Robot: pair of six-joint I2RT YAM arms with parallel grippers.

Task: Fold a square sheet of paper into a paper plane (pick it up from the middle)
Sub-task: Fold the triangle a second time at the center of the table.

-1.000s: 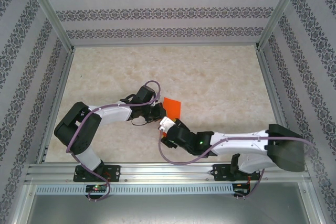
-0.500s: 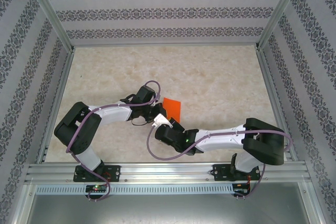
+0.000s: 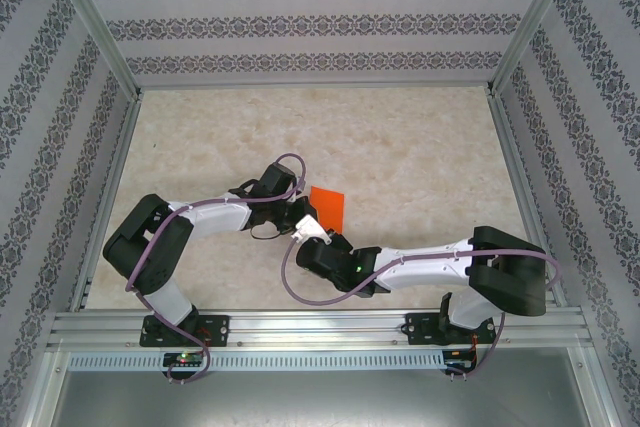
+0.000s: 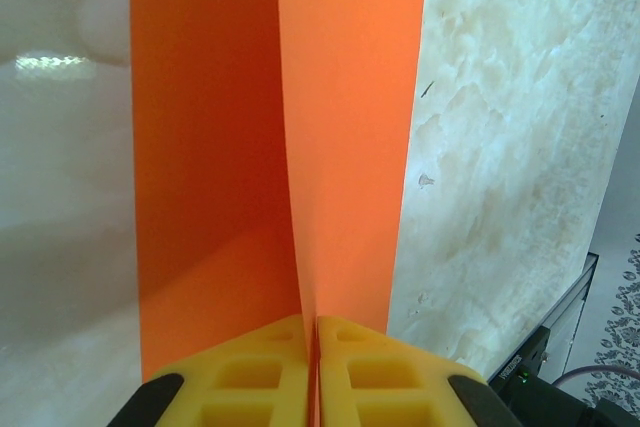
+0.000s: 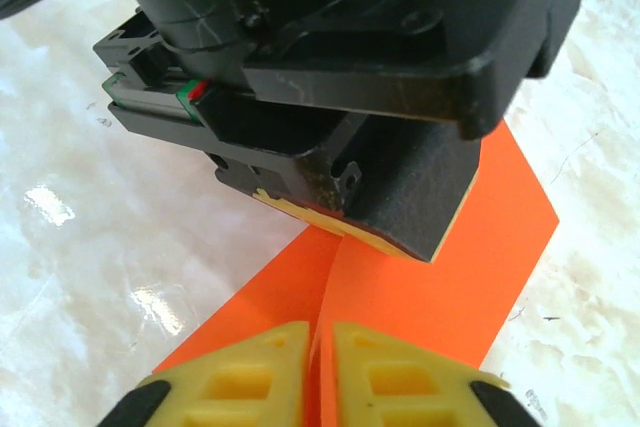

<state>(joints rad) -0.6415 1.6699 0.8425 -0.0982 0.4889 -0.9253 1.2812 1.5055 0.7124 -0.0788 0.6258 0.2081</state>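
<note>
Bright, even light falls from overhead. On the glossy surface [image 4: 60,247], white glare patches sit left of the orange paper [image 4: 350,147]; its left half is shaded darker. Wrist pictures are sharp, the overhead one slightly soft.

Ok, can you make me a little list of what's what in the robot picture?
paper: orange paper, folded, with a raised crease down it
where: over the pale marbled table, between the two arms
left gripper: shut on the crease at one end
right gripper: closing on the paper at the opposite end, facing the left one
plane: not a pointed dart yet
</note>
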